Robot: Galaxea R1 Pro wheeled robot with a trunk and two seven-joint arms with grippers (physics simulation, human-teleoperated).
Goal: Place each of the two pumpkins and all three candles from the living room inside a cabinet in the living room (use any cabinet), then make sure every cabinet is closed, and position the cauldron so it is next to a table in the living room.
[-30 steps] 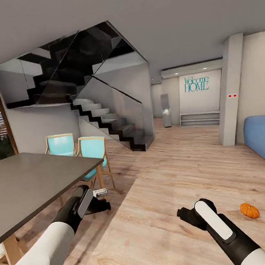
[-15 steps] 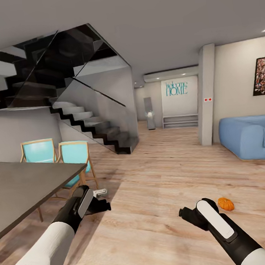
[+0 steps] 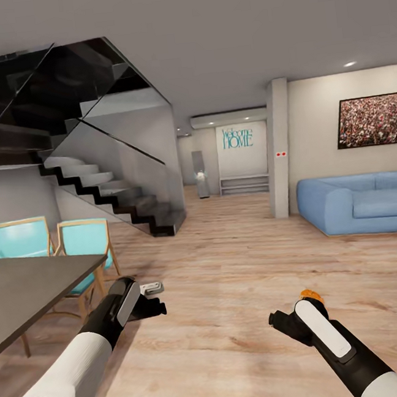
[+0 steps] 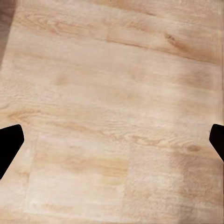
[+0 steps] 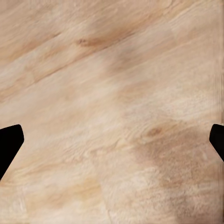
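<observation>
View swung right, pumpkin (image 3: 311,295) half hidden behind right arm (image 3: 325,332)

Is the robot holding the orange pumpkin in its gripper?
No, the pumpkin sits on the wooden floor behind the right arm, and both wrist views show empty space between wide-apart fingertips.

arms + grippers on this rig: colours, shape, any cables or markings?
Both arms match: white rounded forearm shells, glossy black at the elbow end and wrist. Each black wrist carries an elongated, rounded white panel on top. The left gripper and right gripper are matte black; in the wrist views their fingertips show as plain black wedges set wide apart. No cables or markings visible.
</observation>
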